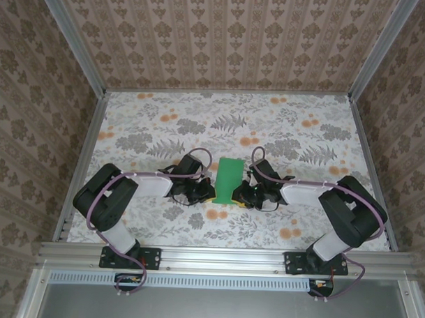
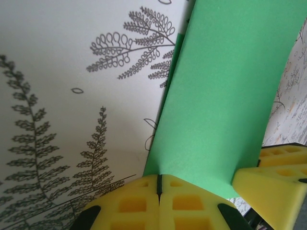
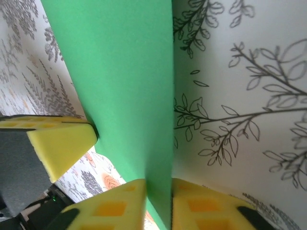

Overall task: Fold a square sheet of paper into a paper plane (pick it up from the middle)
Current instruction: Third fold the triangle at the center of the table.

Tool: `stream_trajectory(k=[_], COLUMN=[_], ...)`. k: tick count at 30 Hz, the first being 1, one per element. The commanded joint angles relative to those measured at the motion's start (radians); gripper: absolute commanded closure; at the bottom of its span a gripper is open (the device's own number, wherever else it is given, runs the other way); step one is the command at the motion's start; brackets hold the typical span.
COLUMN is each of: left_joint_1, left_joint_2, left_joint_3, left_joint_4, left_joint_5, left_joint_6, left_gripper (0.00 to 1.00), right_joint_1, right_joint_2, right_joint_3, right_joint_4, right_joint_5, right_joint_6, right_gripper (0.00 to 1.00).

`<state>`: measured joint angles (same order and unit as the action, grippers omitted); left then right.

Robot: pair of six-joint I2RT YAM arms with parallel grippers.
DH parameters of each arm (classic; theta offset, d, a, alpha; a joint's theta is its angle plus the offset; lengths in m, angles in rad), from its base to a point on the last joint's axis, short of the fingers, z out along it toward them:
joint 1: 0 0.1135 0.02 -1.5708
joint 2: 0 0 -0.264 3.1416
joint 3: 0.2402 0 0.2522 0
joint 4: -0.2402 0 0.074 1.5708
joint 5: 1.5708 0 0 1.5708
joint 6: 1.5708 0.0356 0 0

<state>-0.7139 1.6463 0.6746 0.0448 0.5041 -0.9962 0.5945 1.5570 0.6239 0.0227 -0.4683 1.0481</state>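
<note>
My left gripper [image 2: 159, 186] is clenched, its yellow fingers [image 2: 129, 206] pressed together on the near edge of the green sheet of paper [image 2: 220, 110]. My right gripper [image 3: 159, 196], just beside the left one, is closing on the same sheet from the opposite side, with its edge between the open fingers. The sheet sits between both grippers and extends away from them. The floral cloth [image 1: 165, 122] lies flat beneath and beyond it.

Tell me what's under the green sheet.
The floral cloth shows beside the green sheet on both sides; the patch directly beneath is covered. Pinching its near edge: left gripper. Still closing on it: right gripper.
</note>
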Motion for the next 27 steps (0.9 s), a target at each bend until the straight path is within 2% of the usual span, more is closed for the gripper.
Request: stream_trajectory(k=[1,3,5,9,15,27], left_joint_1=[-0.008,-0.006,-0.003,0.015,0.018,0.004], left_joint_2=[-0.014,-0.042,-0.066,-0.071,0.021,0.141], left_joint_3=[-0.005,0.015,0.042,0.104,0.155,0.203], left_joint_4=[-0.097,-0.086,-0.077,-0.086,-0.062,-0.065], left_joint_5=[-0.028,-0.009,0.001,0.011,0.033,0.049], left_joint_6=[-0.014,0.004,0.029,0.073,0.092,0.107], left_gripper=[1.00,1.00,0.97,0.93,0.93,0.94], right_joint_1=[0.003,0.000,-0.002,-0.006,-0.013,-0.014], right_joint_2=[-0.059,-0.073,-0.072,-0.069,-0.098,-0.048], right_joint_3=[-0.012,-0.007,0.010,0.023,0.028,0.109], right_joint_4=[-0.034,-0.078,-0.147,-0.254,-0.331,-0.331], right_joint_5=[0.047,0.045,0.033,-0.011,-0.029,-0.044], right_joint_6=[0.029,0.022,-0.001,-0.052,-0.077,-0.078], right_gripper=[0.90,0.97,1.00,1.00,1.00,0.99])
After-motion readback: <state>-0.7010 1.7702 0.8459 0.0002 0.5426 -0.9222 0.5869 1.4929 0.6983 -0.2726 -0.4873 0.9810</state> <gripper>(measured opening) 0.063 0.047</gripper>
